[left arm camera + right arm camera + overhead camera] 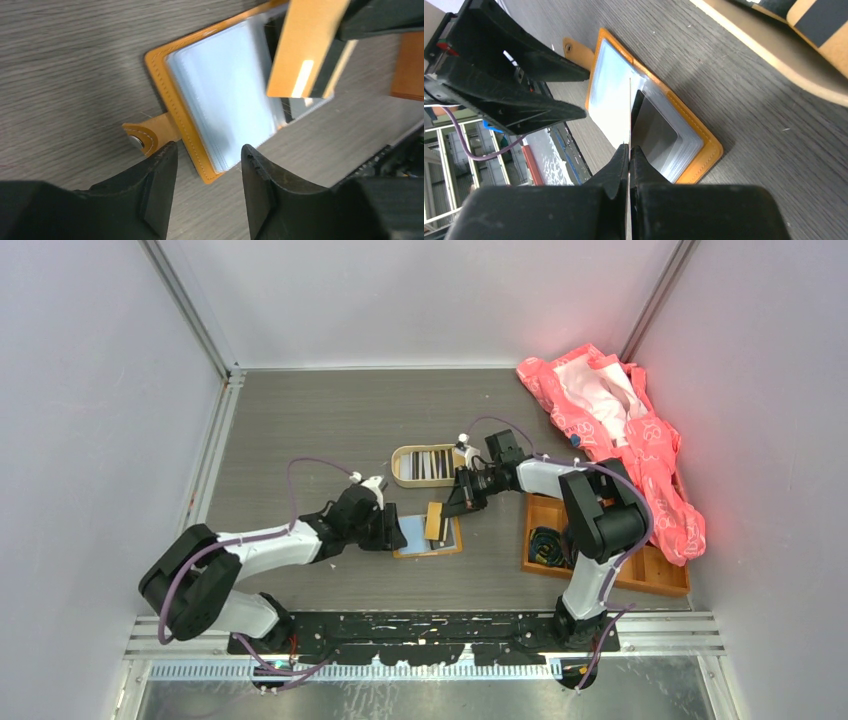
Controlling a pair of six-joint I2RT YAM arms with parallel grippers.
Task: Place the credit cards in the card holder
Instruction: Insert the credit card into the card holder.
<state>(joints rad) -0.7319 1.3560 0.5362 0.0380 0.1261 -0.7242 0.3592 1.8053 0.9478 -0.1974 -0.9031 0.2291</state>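
Card holder (225, 100) lies open just ahead of parted, empty left jaws; right jaws pinch a card (305, 45) over it.

Grey table (300, 430), card holder (446, 544), tin (396, 466), tray (620, 583), cloth (640, 450)

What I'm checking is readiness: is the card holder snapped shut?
No: the card holder lies open on the table, clear sleeves showing, its snap tab hanging free.
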